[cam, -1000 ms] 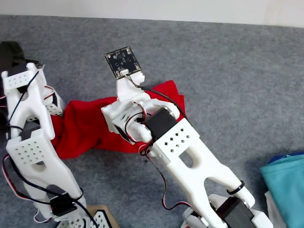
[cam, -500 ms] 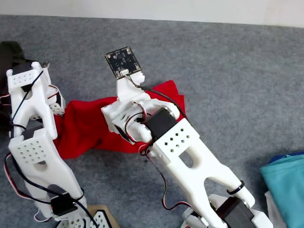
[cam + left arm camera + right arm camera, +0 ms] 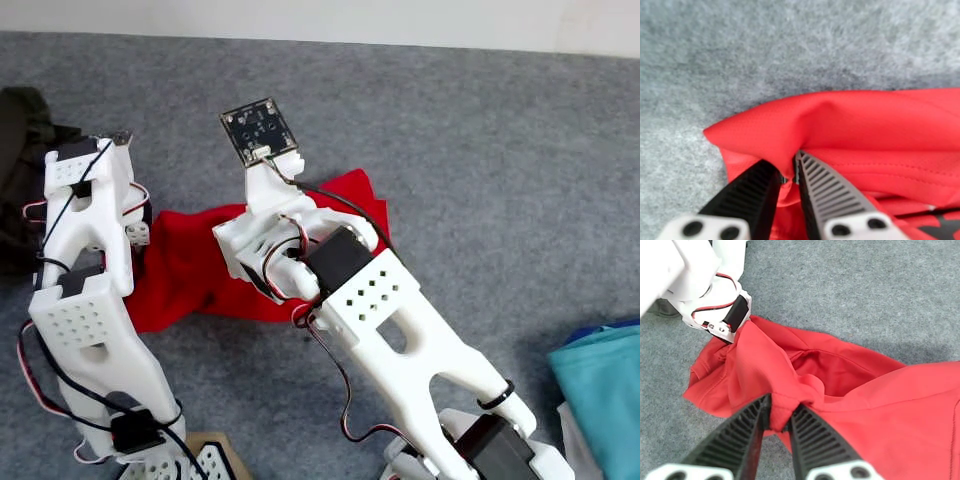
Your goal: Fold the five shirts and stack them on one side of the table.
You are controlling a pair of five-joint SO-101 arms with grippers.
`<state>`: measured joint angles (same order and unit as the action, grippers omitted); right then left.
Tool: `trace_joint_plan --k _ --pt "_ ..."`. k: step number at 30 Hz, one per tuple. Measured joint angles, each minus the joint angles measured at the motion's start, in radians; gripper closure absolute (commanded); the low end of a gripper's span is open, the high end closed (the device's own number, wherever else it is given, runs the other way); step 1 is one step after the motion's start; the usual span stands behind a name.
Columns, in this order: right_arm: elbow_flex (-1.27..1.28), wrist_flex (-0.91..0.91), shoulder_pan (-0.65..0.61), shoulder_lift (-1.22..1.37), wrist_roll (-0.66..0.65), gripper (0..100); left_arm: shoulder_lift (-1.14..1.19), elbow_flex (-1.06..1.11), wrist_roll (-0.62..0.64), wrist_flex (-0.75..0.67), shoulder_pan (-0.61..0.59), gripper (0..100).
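Since the earlier frames, the left arm [image 3: 85,250] has shifted toward the table centre, closing its gripper on the red shirt [image 3: 190,270] and uncovering more of the dark cloth [image 3: 20,130] at the far left edge. The right arm [image 3: 400,330] has not changed position.

1. Left end effector [image 3: 787,167]: closed, pinching a folded edge of the red shirt [image 3: 865,125] between its ribbed fingers.
2. Right end effector [image 3: 780,412]: closed on a bunched fold of the red shirt [image 3: 865,390], opposite the end held by the left arm [image 3: 705,270].
3. Red shirt: lies crumpled on the table between the two arms. The right arm's wrist covers its middle in the high view.
4. Teal shirt [image 3: 600,375]: lies at the right edge of the table, well apart from the red shirt, with a strip of white cloth [image 3: 570,430] just beside it.
5. Tan board [image 3: 215,450]: sits at the near edge by the left arm's base.
6. Table [image 3: 480,130]: covered in grey felt. A pale wall [image 3: 400,20] runs along its far side.
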<state>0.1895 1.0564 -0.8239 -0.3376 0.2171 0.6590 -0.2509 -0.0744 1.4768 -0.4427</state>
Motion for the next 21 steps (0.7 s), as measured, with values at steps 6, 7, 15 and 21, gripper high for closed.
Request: trace_joint_plan --k 6,7,15,21 --pt "0.0 0.0 0.0 0.0 0.0 98.4 0.009 -0.061 0.0 0.054 0.009 99" --pt "0.0 0.0 0.0 0.0 0.0 98.4 0.011 -0.083 0.0 0.075 0.009 99" --pt "0.032 0.0 -0.009 0.0 0.0 98.4 0.014 -0.305 0.0 0.227 0.008 99" --pt "0.107 -0.071 -0.035 0.0 -0.002 98.4 0.014 -0.374 -0.002 0.256 0.008 99"
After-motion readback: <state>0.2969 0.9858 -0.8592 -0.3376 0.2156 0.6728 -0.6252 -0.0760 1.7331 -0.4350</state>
